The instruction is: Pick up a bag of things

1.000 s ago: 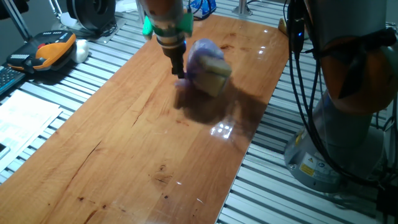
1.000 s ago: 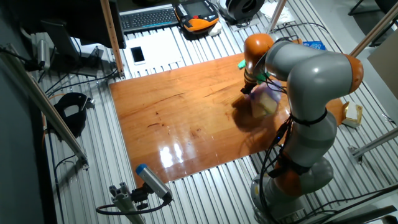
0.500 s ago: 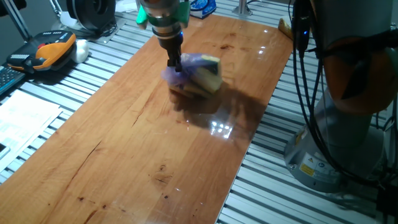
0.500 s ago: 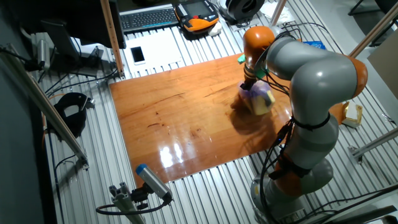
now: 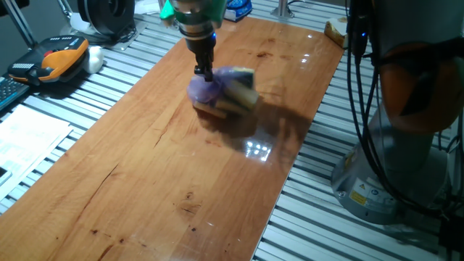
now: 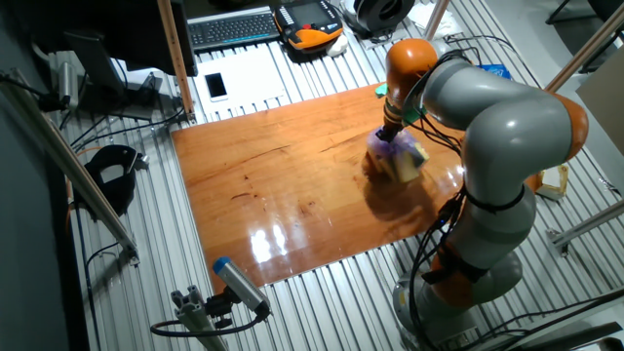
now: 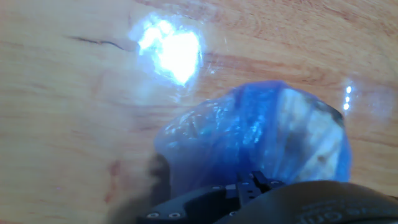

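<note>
Bare wooden table up front, then the gripper pinched shut on the top of the purple bag of things, which sits mid-table. Orange-and-black pendant way back left.

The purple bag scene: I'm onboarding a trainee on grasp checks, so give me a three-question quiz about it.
1. True or false: the end effector is shut on the purple bag.
2. What shows through the bag's plastic? A) tan sponge-like block B) red ball C) metal can
3. In the other fixed view, which device lies on the slatted bench beside the keyboard?

Key: 1. True; it pinches the bag's crinkled top, with the bag low over the wooden table. 2. A. 3. The orange-and-black pendant.
</note>
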You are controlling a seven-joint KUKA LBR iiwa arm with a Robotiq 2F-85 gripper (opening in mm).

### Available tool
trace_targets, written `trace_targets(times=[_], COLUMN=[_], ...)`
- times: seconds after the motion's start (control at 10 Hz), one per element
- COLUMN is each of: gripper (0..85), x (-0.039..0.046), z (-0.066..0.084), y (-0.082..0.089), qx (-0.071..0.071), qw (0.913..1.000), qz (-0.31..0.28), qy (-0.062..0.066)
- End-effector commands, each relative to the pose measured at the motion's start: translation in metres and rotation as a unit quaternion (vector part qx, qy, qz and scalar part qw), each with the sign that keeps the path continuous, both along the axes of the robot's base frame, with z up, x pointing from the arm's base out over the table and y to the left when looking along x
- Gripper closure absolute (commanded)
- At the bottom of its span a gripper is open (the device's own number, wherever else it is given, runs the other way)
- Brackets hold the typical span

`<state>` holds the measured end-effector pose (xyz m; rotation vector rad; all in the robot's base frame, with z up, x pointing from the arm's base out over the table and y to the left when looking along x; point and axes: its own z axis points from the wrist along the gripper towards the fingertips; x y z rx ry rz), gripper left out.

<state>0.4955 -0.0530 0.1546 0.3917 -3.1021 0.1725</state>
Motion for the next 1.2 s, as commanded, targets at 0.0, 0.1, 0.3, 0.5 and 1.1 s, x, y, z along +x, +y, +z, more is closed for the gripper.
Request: trace_targets(times=[0.0,0.1,0.3,0.5,1.1], gripper=[85.0,85.0,85.0,85.0,85.0], x=[-0.0026,-0.0038,-0.0056,-0.0043,-0.0043], z=[0.002,0.005,0.007,0.006,0.006], y=[0.002,0.007,0.012,0.014,0.014], qx=[0.005,0.007,0.006,-0.002,0.010], qw=[0.9999,0.9998,0.9996,0.9997,0.9960], qz=[-0.010,-0.019,-0.026,-0.023,-0.077], qy=[-0.001,-0.002,-0.006,-0.010,-0.044])
